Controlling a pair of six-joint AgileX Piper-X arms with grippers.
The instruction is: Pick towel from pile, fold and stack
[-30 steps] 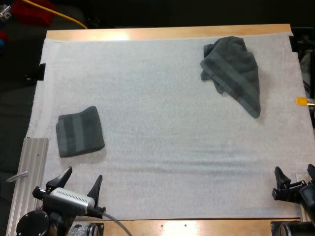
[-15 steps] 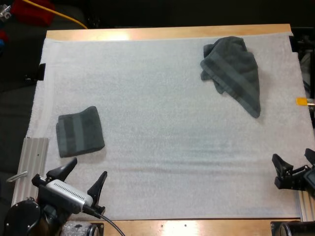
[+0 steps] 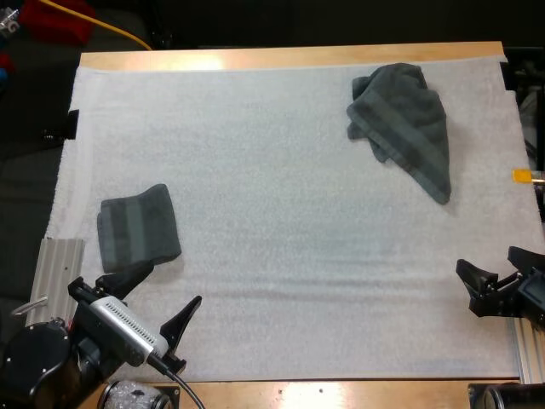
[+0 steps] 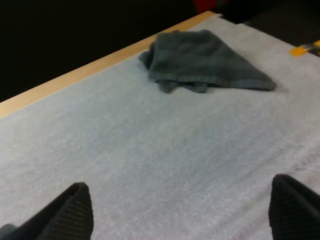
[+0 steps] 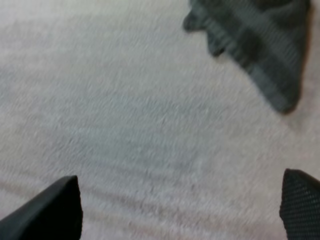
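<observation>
Right now both arms are rising over the near edge of the white mat (image 3: 272, 213), and neither is holding anything. The left pincer (image 3: 168, 287) is rising with its two black fingers spread wide, clear of any cloth. The right pincer (image 3: 490, 261) is doing the same at the right edge, fingers standing well apart over bare mat.

The crumpled towel (image 3: 404, 119) is lying at the far right of the mat, close to the wooden rim of the bench (image 3: 289, 56). It is bunched at its far end and tapering to a loose corner at its near end. Its long axis is running slantwise, from far-left to near-right, so that corner is pointing roughly toward the right arm. From the right pincer the towel is sitting ahead and a little to the left. From the left pincer it is lying well apart, diagonally across the whole mat.

The folded towel (image 3: 136, 227) is resting near the left edge, just beyond the left pincer, and looks like the start of the stack.

To my eye the pick is not yet begun. The right arm is plainly the nearer one, and the tapering corner is looking like the easiest place to pinch.
</observation>
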